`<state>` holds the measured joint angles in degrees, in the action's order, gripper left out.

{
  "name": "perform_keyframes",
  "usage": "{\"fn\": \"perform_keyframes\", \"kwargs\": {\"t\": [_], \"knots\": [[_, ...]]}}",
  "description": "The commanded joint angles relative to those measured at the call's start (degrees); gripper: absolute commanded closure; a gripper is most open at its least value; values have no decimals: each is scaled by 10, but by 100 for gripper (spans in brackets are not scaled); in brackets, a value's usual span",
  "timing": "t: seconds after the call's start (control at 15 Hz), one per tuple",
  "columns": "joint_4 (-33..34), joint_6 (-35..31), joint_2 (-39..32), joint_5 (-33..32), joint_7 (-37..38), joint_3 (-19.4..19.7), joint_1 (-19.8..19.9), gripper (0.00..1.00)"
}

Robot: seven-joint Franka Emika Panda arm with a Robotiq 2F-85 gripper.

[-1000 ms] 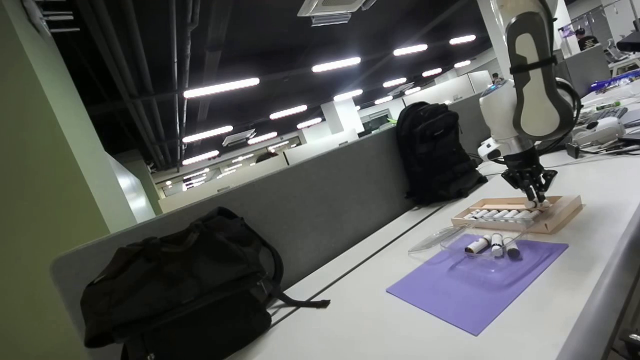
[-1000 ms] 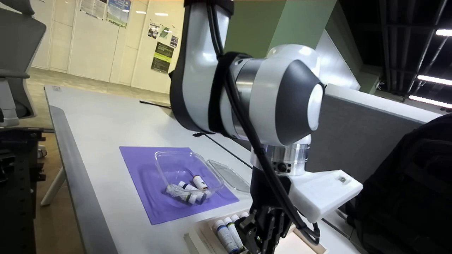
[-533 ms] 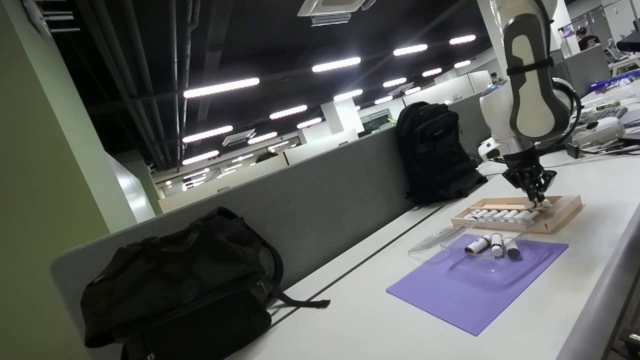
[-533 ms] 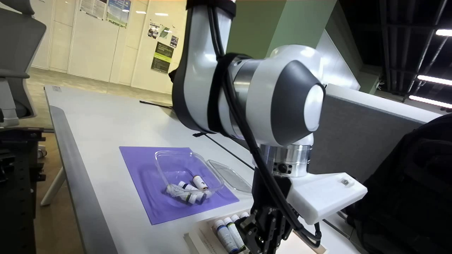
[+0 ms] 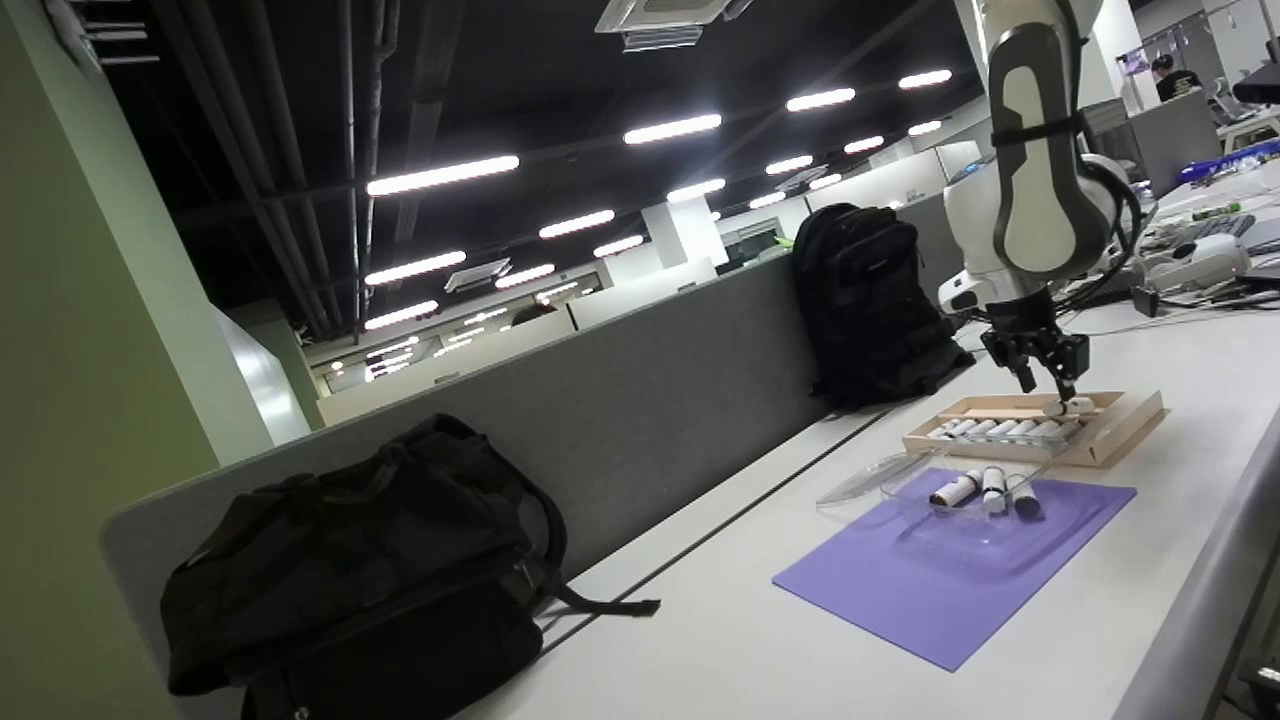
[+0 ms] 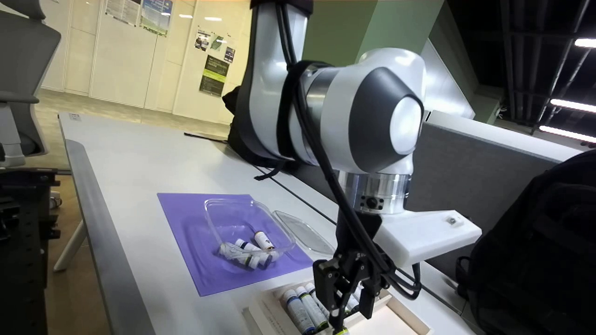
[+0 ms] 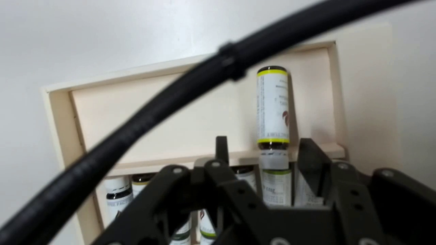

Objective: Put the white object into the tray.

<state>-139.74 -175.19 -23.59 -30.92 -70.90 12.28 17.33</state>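
The white object is a white-labelled bottle with yellow bands (image 7: 273,105). It lies in the open compartment of the pale beige tray (image 7: 204,132), its cap end over the divider. It also shows in an exterior view (image 5: 1070,407); in an exterior view only its yellow-banded end (image 6: 342,331) shows below a finger. The tray shows in both exterior views (image 5: 1125,430) (image 6: 267,316). My gripper (image 7: 264,146) is open, with its fingers on either side of the bottle's cap end and gaps between. It shows just above the tray in both exterior views (image 5: 1047,388) (image 6: 352,318).
A row of bottles (image 5: 1010,430) fills the tray's near compartment. A clear container (image 6: 274,218) with several bottles (image 6: 264,240) stands on the purple mat (image 5: 940,600), a clear lid (image 6: 302,231) beside it. Black backpacks (image 5: 870,310) (image 5: 370,570) stand against the grey partition (image 5: 680,390).
My gripper was shut on the bottle in the tray. It has opened, let the bottle go and risen a little. The bottle stays lying in the tray.
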Motion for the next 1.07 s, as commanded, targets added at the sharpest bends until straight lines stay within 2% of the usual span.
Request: {"fn": "perform_keyframes", "kwargs": {"t": [0.0,0.13,0.27,0.53,1.0], "knots": [[-14,20,41,32,-3,-26,-3,72],[-21,32,61,50,-7,-48,-4,90],[-22,33,67,62,-7,-58,-7,99],[-9,18,41,78,-14,-62,2,100],[27,-52,-11,77,-34,-57,32,100]]}}
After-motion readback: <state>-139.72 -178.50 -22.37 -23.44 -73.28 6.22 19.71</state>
